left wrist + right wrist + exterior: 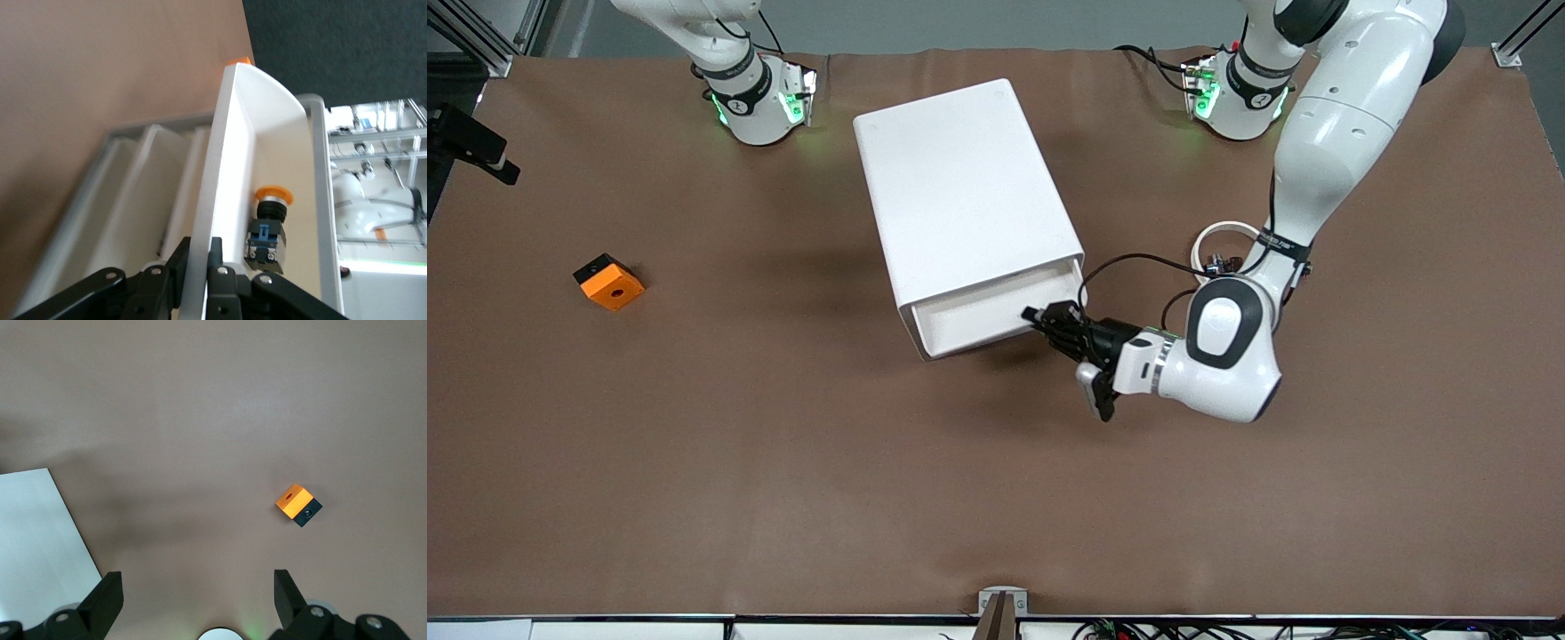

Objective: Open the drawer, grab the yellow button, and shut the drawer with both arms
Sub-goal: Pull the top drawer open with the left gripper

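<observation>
The white cabinet (960,196) lies mid-table, its front turned toward the front camera. One drawer (978,320) stands pulled out a little. My left gripper (1040,318) is shut on that drawer's front lip (227,167) at the corner toward the left arm's end, one finger (175,267) on each side of the lip. The button (270,223), with its orange-yellow cap and black-and-blue body, lies in the drawer close to the gripped corner. The left gripper (200,260) shows clamped on the lip. My right gripper (198,593) hangs open and empty high over bare table, beside the cabinet.
An orange square block (608,282) with a centre hole sits toward the right arm's end, and the block (299,505) also shows under the right wrist. A white curved band (1223,240) with small black clips lies by the left arm's forearm. The two other drawers (133,187) stay in.
</observation>
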Controlling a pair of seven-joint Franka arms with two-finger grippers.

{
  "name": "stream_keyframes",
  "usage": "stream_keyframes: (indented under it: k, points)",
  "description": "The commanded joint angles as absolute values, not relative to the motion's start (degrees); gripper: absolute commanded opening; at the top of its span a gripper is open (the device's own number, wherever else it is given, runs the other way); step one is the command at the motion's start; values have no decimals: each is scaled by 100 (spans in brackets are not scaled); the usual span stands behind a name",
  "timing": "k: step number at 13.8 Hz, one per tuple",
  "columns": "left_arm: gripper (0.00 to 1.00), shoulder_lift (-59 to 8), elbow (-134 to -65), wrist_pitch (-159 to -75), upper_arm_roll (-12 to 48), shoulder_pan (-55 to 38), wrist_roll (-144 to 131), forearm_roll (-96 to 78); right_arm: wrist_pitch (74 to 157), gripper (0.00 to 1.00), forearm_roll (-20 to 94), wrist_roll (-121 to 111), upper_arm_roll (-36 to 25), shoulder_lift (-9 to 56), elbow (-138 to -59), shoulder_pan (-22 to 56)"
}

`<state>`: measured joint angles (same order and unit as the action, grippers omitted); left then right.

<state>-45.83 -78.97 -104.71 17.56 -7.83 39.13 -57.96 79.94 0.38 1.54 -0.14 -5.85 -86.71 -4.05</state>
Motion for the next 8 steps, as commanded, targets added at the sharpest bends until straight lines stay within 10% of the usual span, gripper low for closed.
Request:
stream_keyframes:
  k: [1,8]
  points:
    - [14,-4544,-7796,-11063,1696,-703,3929,-5836,7989,100,79,114,26,-677,-8763,-492]
    - [14,-4570,-7699,-12522,1696,-659,3973,-5827,7989,100,70,97,26,-633,-8623,-492]
